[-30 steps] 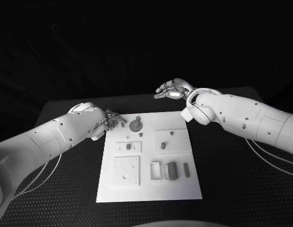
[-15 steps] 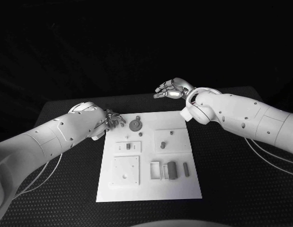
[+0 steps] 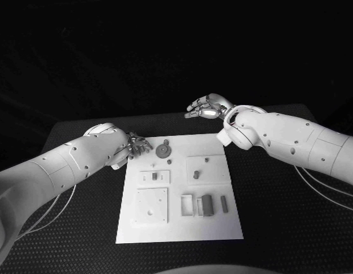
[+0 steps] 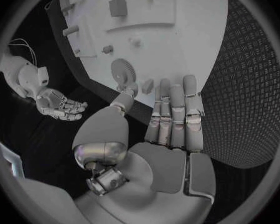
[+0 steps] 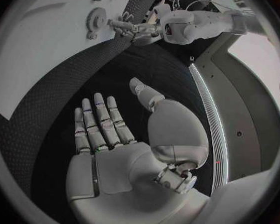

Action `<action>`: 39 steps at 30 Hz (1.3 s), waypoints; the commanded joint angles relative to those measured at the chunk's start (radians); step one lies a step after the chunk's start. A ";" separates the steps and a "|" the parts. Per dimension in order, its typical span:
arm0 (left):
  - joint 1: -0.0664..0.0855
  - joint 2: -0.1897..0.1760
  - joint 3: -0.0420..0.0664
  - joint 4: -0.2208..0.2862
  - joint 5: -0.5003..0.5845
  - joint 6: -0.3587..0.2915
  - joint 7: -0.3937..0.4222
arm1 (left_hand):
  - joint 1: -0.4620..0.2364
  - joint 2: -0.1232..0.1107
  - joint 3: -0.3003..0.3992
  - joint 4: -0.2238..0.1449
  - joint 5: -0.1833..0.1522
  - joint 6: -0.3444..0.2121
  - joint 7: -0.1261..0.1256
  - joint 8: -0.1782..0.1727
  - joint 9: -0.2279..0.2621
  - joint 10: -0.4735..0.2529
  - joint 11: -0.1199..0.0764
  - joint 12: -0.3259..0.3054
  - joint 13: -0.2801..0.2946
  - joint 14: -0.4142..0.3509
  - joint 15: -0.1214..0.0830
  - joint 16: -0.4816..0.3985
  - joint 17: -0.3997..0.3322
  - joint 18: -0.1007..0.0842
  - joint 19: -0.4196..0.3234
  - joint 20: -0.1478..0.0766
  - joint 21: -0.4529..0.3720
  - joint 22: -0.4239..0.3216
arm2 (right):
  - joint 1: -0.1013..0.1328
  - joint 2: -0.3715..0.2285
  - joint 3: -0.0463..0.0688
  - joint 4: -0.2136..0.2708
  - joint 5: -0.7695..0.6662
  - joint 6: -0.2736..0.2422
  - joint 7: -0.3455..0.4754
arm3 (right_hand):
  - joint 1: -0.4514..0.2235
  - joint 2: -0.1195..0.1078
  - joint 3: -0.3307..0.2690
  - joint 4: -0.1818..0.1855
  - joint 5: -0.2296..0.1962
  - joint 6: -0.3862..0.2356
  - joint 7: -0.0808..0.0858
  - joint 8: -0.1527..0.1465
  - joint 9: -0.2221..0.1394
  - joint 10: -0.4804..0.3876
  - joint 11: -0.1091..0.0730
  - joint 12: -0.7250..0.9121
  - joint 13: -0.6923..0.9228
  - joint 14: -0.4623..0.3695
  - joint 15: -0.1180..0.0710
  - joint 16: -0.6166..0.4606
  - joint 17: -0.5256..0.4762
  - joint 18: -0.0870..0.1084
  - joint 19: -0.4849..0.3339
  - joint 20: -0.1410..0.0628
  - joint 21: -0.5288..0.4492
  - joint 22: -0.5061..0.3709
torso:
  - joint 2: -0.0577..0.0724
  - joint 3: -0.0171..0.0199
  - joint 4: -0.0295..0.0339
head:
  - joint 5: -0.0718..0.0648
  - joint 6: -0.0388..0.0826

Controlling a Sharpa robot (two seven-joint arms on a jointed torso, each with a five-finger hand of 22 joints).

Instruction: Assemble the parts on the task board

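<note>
While both hands hover unchanged | left hand (image 3: 135, 144) (part open) near gear (image 3: 164, 150)

Task board with its parts, lying flat on the black table

The white task board (image 3: 143, 231) is a rectangle with its long sides running away from the robot. A grey toothed gear (image 3: 164, 151) lies flat near its far left corner. Small pegs (image 3: 196, 174) stand mid-board, and upright blocks (image 3: 207, 205) sit near its right edge, towards the near end.
</note>
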 commanded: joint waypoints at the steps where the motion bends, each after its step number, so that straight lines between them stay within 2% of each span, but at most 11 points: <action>1: -0.001 0.006 0.001 -0.003 0.015 0.012 0.016 | 0.012 0.003 0.006 -0.001 -0.004 0.007 0.001 0.005 0.000 0.006 -0.001 0.007 -0.001 0.006 -0.002 0.006 0.000 0.003 0.007 -0.002 0.000 0.001 | 0.000 0.001 0.000 0.000 -0.001 0.002 0.010 | -0.008 0.002 -0.001 0.004 -0.005 -0.005 0.052 0.005 -0.002 0.004 0.004 -0.005 -0.001 0.000 0.009 -0.006 -0.001 -0.018 -0.001 0.002 -0.004 0.000 | 0.000 0.0003 -0.0002 | -0.001 0.000; 12: -0.001 0.008 0.001 -0.007 0.020 0.014 0.018 | 0.014 0.008 0.011 -0.002 -0.004 0.008 0.001 0.007 -0.001 0.006 -0.001 0.007 -0.004 0.006 -0.002 0.006 0.000 0.003 0.008 -0.003 0.000 0.003 | 0.000 0.000 0.000 0.002 -0.001 0.002 0.010 | -0.008 0.001 -0.001 0.004 -0.005 -0.005 0.052 0.005 -0.002 0.004 0.004 -0.005 -0.001 0.000 0.009 -0.007 -0.001 -0.018 -0.001 0.002 -0.005 0.001 | 0.000 0.0003 0.0001 | 0.000 0.000; 29: -0.001 0.016 0.001 -0.021 0.020 0.023 0.010 | 0.052 0.038 0.042 -0.008 -0.004 0.011 -0.001 0.015 -0.007 0.012 -0.003 0.011 -0.015 0.019 -0.006 0.017 0.001 0.003 0.019 -0.007 0.009 0.017 | 0.000 0.001 0.000 0.001 -0.001 0.003 0.010 | -0.008 0.001 -0.001 0.005 -0.005 -0.005 0.052 0.005 -0.002 0.004 0.004 -0.006 -0.001 0.000 0.009 -0.007 -0.001 -0.018 -0.001 0.002 -0.005 0.002 | 0.000 -0.0006 0.0006 | 0.000 -0.001; 34: -0.001 0.017 0.000 -0.024 0.014 0.031 0.008 | 0.072 0.028 0.083 0.007 -0.004 0.015 -0.003 0.021 -0.010 0.017 -0.005 0.014 -0.022 0.024 -0.007 0.021 0.001 0.002 0.024 -0.008 0.012 0.024 | 0.000 0.001 0.000 0.001 -0.001 0.003 0.010 | -0.008 0.001 -0.001 0.005 -0.005 -0.005 0.052 0.005 -0.002 0.004 0.004 -0.006 -0.001 0.000 0.009 -0.007 -0.001 -0.018 -0.001 0.002 -0.006 0.002 | 0.000 -0.0008 0.0002 | 0.000 -0.001; 39: -0.001 0.017 0.000 -0.025 0.011 0.023 0.011 | 0.084 0.032 0.104 0.009 -0.004 0.021 -0.006 0.027 -0.011 0.025 -0.008 0.018 -0.024 0.029 -0.010 0.026 0.001 0.003 0.030 -0.011 0.016 0.029 | 0.000 0.001 0.000 0.001 -0.001 0.004 0.010 | -0.008 0.001 -0.001 0.005 -0.005 -0.005 0.052 0.005 -0.002 0.004 0.004 -0.006 -0.001 0.000 0.009 -0.007 -0.001 -0.018 -0.001 0.002 -0.006 0.001 | 0.000 -0.0005 0.0005 | 0.001 -0.002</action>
